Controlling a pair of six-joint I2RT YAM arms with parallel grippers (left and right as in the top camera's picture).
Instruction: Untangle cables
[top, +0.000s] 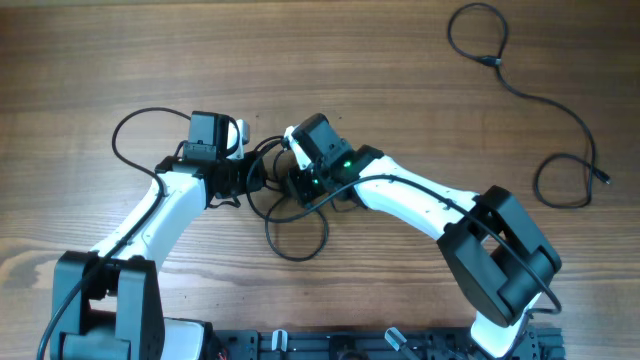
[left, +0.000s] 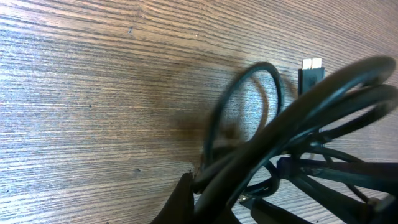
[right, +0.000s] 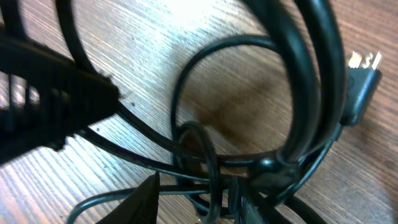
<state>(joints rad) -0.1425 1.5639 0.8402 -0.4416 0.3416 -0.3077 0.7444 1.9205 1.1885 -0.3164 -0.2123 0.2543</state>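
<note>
The cables (top: 285, 215) are thin black cords bunched in a tangle at the table's middle, with loops reaching left (top: 135, 135) and toward the front. My left gripper (top: 247, 178) is shut against a thick bunch of cords (left: 280, 143) at the tangle's left side. A plug (left: 311, 71) lies on the wood beyond it. My right gripper (top: 297, 186) is at the tangle's right side. Its fingers (right: 199, 202) are partly open around several crossing cords (right: 211, 168). The same plug (right: 360, 81) shows at the right of that view.
A separate long black cable (top: 530, 95) snakes across the back right of the wooden table (top: 400, 90), with a loop at each end. The arm bases and their thicker wires stand at the front edge (top: 300, 345).
</note>
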